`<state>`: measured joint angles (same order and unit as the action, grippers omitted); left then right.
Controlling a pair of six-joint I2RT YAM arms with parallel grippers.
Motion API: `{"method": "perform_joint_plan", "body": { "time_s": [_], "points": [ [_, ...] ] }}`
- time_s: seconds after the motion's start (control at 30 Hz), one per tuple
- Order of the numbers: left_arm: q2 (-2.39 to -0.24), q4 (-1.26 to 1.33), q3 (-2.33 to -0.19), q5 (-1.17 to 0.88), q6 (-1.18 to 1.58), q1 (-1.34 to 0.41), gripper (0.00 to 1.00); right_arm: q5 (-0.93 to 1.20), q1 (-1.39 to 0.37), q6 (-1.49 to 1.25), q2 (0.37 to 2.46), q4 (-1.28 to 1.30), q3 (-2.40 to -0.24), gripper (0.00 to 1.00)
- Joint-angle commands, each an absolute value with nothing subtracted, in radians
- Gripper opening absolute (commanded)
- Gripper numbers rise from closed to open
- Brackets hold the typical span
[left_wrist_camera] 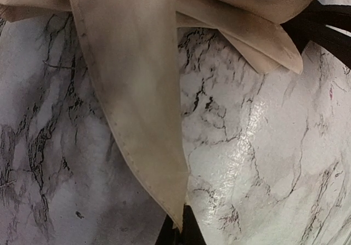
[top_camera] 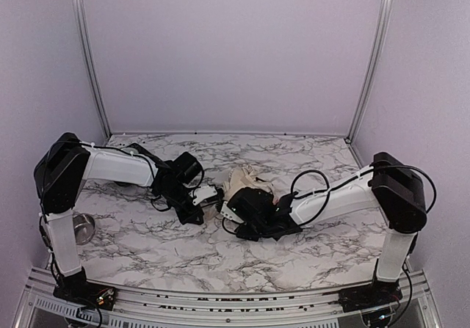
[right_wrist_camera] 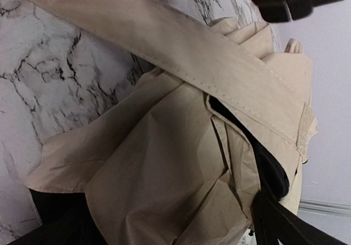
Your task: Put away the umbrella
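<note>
The umbrella (top_camera: 244,181) is a crumpled cream-beige bundle lying mid-table between my two arms. Its stitched closing strap (left_wrist_camera: 137,108) runs down to my left gripper (left_wrist_camera: 184,227), which is shut on the strap's pointed tip. In the top view the left gripper (top_camera: 211,197) sits just left of the bundle. My right gripper (top_camera: 241,205) reaches in from the right and stands open. Its black fingers (right_wrist_camera: 55,223) straddle the folded canopy (right_wrist_camera: 164,174). The strap (right_wrist_camera: 181,58) crosses above the canopy, with a fastener patch (right_wrist_camera: 304,129) at its far end. Shaft and handle are hidden.
A small steel bowl (top_camera: 82,227) stands at the left, partly behind the left arm's upright link. The marble tabletop (top_camera: 220,254) is bounded by lilac walls at the back and sides. The right arm's black cables (top_camera: 312,185) loop just right of the umbrella.
</note>
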<state>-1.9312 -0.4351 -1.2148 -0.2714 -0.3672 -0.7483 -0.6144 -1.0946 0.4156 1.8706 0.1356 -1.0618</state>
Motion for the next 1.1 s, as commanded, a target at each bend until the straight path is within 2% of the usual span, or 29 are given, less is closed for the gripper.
{"method": "perform_joint_plan", "body": {
  "time_s": [0.0,0.1,0.3,0.57,0.7,0.83,1.07],
  "points": [
    [-1.934,-0.532,-1.195,-0.282,-0.38,-0.747,0.0,-0.74,-1.053,0.452,1.911,0.133,-1.165,1.0],
    [-1.929,-0.531,-1.191,-0.289,-0.386,-0.747,0.0,-0.633,-1.001,0.434,1.9,0.145,-1.187,1.0],
    [-1.925,-0.532,-1.187,-0.297,-0.396,-0.747,0.0,-0.218,-0.859,0.423,1.903,0.207,-1.251,1.0],
    [-1.916,-0.531,-1.177,-0.302,-0.408,-0.747,0.0,0.067,-0.704,0.404,1.885,0.108,-1.268,1.0],
    [-1.913,-0.532,-1.183,-0.307,-0.408,-0.747,0.0,0.229,-0.681,0.516,1.844,0.072,-1.242,1.0],
    [-1.911,-0.532,-1.192,-0.305,-0.397,-0.747,0.0,0.463,-0.64,0.614,1.816,0.165,-1.28,1.0],
    [-1.905,-0.532,-1.19,-0.298,-0.382,-0.75,0.0,0.658,-0.569,0.696,1.829,0.411,-1.472,1.0]
  ]
}}
